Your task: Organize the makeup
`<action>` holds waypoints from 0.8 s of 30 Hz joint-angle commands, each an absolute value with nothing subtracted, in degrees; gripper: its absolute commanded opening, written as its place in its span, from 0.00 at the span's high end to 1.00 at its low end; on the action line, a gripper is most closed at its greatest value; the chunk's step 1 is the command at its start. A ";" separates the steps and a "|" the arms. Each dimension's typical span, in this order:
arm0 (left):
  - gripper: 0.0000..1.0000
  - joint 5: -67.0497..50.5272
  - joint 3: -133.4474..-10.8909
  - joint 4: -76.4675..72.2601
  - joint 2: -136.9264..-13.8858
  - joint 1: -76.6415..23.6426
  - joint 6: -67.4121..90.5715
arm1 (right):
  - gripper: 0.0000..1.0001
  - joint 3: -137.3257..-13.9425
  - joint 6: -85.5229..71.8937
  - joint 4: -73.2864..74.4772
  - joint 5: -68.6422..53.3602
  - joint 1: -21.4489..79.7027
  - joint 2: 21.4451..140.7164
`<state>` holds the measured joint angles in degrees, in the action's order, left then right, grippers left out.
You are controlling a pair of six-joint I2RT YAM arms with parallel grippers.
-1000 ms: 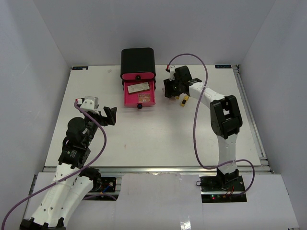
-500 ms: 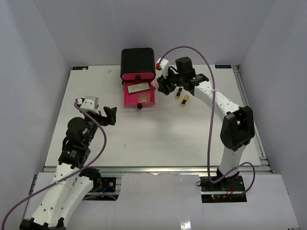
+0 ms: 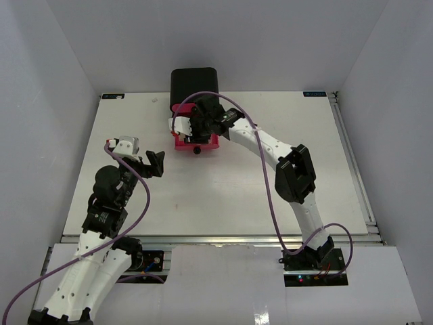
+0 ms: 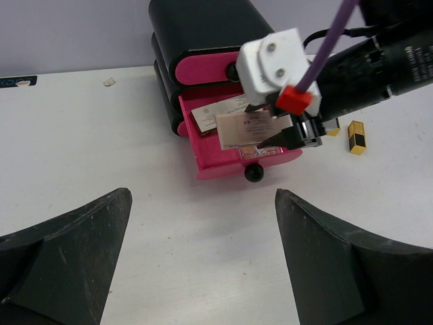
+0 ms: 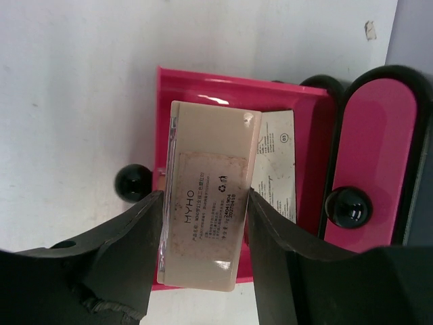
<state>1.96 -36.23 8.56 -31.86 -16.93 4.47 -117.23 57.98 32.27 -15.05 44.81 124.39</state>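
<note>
My right gripper (image 5: 205,230) is shut on the flat tan compact (image 5: 206,196), label side up, and holds it over the open pink drawer (image 5: 203,88) of the black box (image 3: 195,84). The same grip shows in the left wrist view, compact (image 4: 254,128) above drawer (image 4: 216,159). Another flat, label-printed item (image 5: 277,162) lies in the drawer beside it. A black-and-gold lipstick (image 4: 356,134) lies on the table right of the drawer; a second is mostly hidden behind the right arm. My left gripper (image 3: 157,164) is open and empty, well left of the box.
The box's upper pink drawer (image 5: 375,156) is closed, with a black knob (image 5: 347,206). The open drawer's knob (image 5: 133,183) points towards the near side. White walls enclose the table on the left, back and right.
My right arm has swung left from beside the lipsticks to above the open pink drawer. My left arm has not moved.
</note>
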 commanded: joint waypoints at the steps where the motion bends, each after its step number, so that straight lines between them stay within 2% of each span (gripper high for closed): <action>1: 0.02 1.36 -36.12 8.00 -31.24 -16.52 4.48 | 0.86 -122.05 63.32 31.47 -10.65 44.12 127.40; 9: 0.02 0.82 -36.04 7.83 -30.85 -16.52 4.57 | 0.81 -122.41 64.19 27.80 -7.54 43.95 130.98; 12: 0.02 0.63 -36.04 7.91 -30.78 -16.52 4.57 | 0.68 -123.09 63.31 27.45 -7.38 43.87 131.75; 14: 0.02 0.54 -36.04 7.91 -30.76 -16.52 4.57 | 0.52 -122.75 62.73 27.04 -7.31 43.86 131.84; 16: 0.02 0.51 -36.04 7.91 -30.59 -16.52 4.57 | 0.44 -122.02 62.28 26.46 -7.08 43.79 131.47; 24: 0.02 0.26 -36.04 7.91 -30.50 -16.52 4.57 | 0.37 -122.96 56.52 25.93 -9.18 43.42 128.92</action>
<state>1.02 -36.21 8.56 -31.04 -16.93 4.48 -120.24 60.77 28.32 -7.69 43.85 131.74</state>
